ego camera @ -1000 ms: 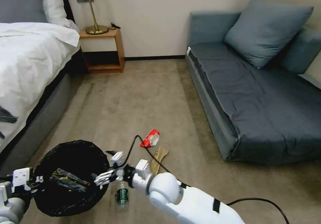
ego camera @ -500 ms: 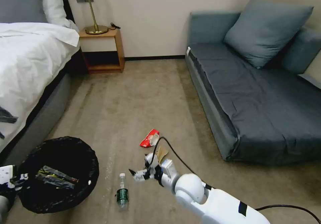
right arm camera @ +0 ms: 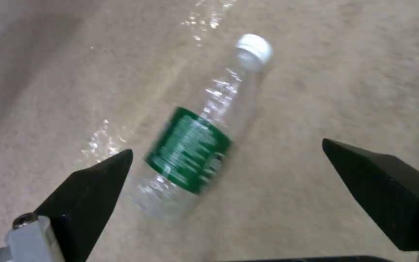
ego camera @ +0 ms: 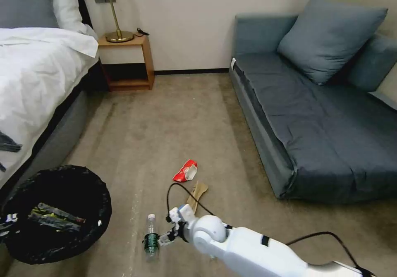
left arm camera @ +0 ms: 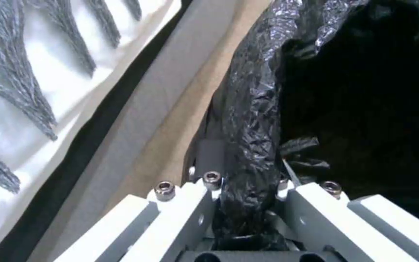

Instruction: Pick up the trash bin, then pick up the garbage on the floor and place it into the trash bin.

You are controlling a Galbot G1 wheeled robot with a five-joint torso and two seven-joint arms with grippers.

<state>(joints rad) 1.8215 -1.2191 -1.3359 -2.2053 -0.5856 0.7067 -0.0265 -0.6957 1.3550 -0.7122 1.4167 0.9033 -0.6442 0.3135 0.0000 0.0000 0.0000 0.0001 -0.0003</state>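
Three litter items left on the carpet: clear bottle [ego camera: 151, 235], red-and-white snack bag [ego camera: 185, 171], tan paper wrapper [ego camera: 197, 193]. Candy wrapper looks to be already inside the trash bin [ego camera: 25, 250]

Change over the last second: right tool [ego camera: 164, 238] was up at the bin rim, has swung away and come down next to the bottle; bin has slid further toward the robot's left. Reads as one drop finished and bottle pick starting

Right tool: released, fingers [right arm camera: 81, 189] spread wide either side of the bottle's label, not touching yet

Left tool [left arm camera: 248, 203]: clenched on the bin's rim through the black liner, holding the bin at lower left beside the bed [ego camera: 37, 74]

Bottle lies flat on its side. Long axis runs roughly away from the robot, white cap at the far end toward the nightstand [ego camera: 128, 62] wall, base nearest. Fingers straddle across the axis at the label, so alignment looks OK for a close

Bag and paper wrapper sit together, beyond the bottle and nearer the sofa [ego camera: 314, 120]
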